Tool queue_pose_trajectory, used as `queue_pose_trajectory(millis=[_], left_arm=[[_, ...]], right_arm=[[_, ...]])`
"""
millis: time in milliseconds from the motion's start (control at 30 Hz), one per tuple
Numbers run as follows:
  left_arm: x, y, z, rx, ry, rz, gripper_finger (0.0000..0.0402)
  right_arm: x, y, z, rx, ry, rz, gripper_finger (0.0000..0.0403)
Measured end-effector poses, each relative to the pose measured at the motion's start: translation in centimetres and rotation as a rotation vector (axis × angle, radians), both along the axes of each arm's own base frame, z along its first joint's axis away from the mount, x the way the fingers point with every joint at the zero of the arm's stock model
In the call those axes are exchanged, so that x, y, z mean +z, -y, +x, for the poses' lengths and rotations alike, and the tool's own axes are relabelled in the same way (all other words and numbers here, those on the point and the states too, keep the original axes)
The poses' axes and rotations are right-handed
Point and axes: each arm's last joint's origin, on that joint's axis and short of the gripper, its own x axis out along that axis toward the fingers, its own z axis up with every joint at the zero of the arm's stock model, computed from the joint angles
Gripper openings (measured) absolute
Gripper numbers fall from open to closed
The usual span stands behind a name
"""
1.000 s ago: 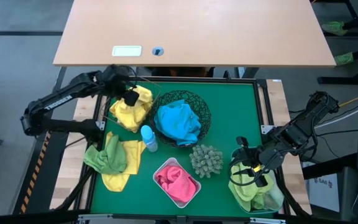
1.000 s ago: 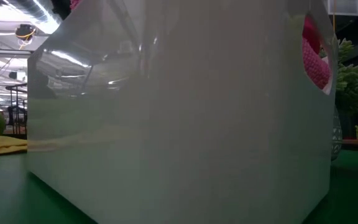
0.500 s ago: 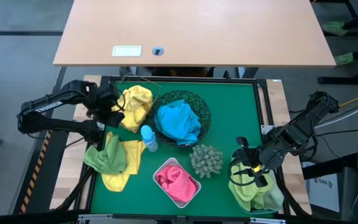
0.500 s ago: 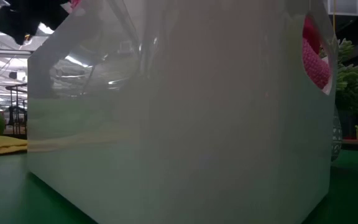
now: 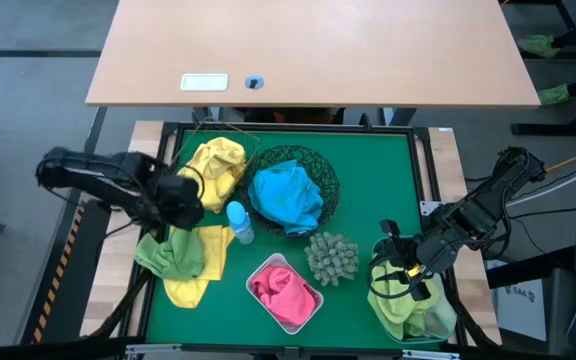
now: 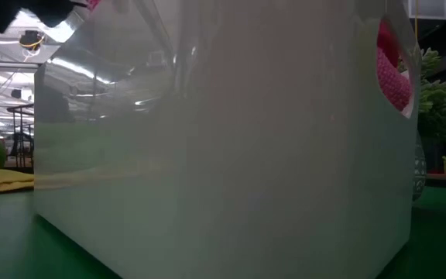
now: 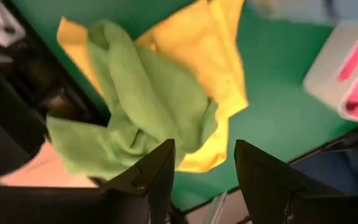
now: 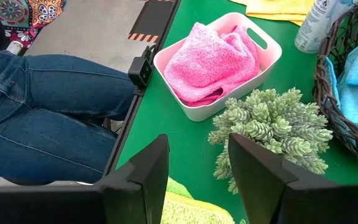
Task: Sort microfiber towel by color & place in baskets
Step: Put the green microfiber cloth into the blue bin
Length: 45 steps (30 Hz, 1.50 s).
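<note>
a: how do the jaws stand?

b: the left gripper (image 7: 201, 168) has its two dark fingers spread with nothing between them, hanging over the loose lime green towel (image 5: 171, 251) at the left side of the green table mat (image 5: 368, 190). the right gripper (image 8: 194, 171) is parted too, empty, above the lime green cloths in the pale see-through tub (image 5: 446, 318) at the mat's near right corner.

a: what about edges and room?

b: the lime green towel lies on a flat yellow towel (image 5: 200, 262), and the green one hangs a little past the mat's left edge. the far right part of the mat is bare green. a person's legs in blue jeans (image 8: 48, 112) are just beside the near edge.

a: and the containers?

b: the round black wire-mesh bowl (image 5: 327, 176) holds a bright blue towel (image 5: 286, 197). the white rectangular tub (image 5: 309, 318) holds a pink towel (image 5: 285, 291); in the low view its wall fills nearly everything. a crumpled yellow towel (image 5: 218, 170) lies at the far left, touching the bowl's rim; whether it lies in a tub i cannot tell. a small blue bottle (image 5: 238, 222) stands between the bowl and the flat yellow towel, and a spiky grey-green ball (image 5: 332, 257) sits between bowl, white tub and see-through tub.
</note>
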Motion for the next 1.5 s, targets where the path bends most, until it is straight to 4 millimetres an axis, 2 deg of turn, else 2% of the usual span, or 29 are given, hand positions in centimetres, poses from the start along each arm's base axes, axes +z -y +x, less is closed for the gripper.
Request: queue_pose_trajectory(millis=[400, 667, 1100, 1500], left_arm=[[-3.1, 5.3, 3.3, -0.036, -0.245, 0.068, 0.0160], [-5.6, 7.9, 4.9, -0.102, -0.357, 0.131, 0.0160], [-8.3, 11.1, 5.1, -0.072, -0.469, 0.257, 0.0160], [-10.2, 13.1, 4.9, 0.016, -0.515, 0.375, 0.0160]], right_arm=[[0.0, 0.0, 0.0, 0.000, 0.000, 0.000, 0.0168], [0.0, 0.0, 0.0, 0.000, 0.000, 0.000, 0.0168], [0.0, 0.0, 0.0, 0.000, 0.000, 0.000, 0.0168], [0.0, 0.0, 0.0, 0.000, -0.001, -0.001, 0.0168]])
